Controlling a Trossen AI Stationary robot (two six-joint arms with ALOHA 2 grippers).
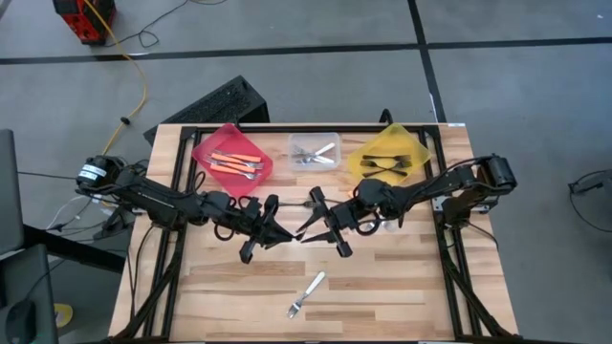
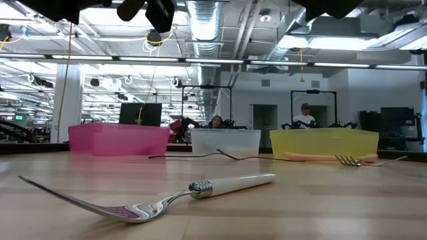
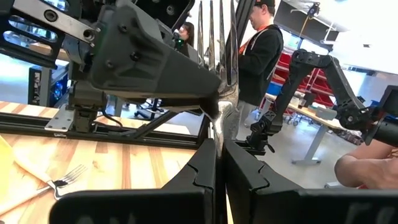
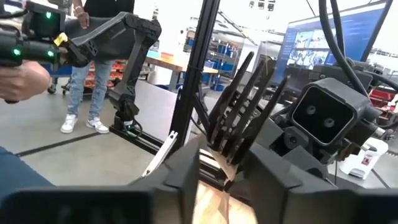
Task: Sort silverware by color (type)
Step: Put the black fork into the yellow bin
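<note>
My two grippers meet above the table's middle. Between them, one shiny metal fork [image 3: 217, 56] stands upright with its tines up. It looks silver in the left wrist view and dark against the light in the right wrist view [image 4: 245, 93]. My left gripper [image 1: 287, 232] [image 3: 219, 168] is shut on it and my right gripper [image 1: 310, 227] [image 4: 221, 163] is still partly open, closing around it. A white-handled fork [image 1: 306, 294] [image 2: 220, 187] lies flat on the near part of the table. An orange-handled fork [image 2: 320, 157] [image 3: 59, 185] lies in front of the yellow bin. My left gripper pinches the fork's stem [image 3: 219, 146] just below the neck between its two fingers, coming level from the table's left. The fork stands upright above the fingers, clear of the table. My right gripper comes level from the table's right. One finger [image 3: 186, 87] ends at the fork's neck [image 3: 222, 115], and the base of the head [image 4: 222, 149] sits between its fingers. The tines rise above them, tilted slightly.
Along the far edge stand a red bin [image 1: 232, 153] with orange-handled forks, a clear bin [image 1: 315, 153] with silver ones and a yellow bin [image 1: 389, 158] with dark ones. A thin dark fork [image 2: 200, 155] lies before the clear bin. People stand in the room beyond.
</note>
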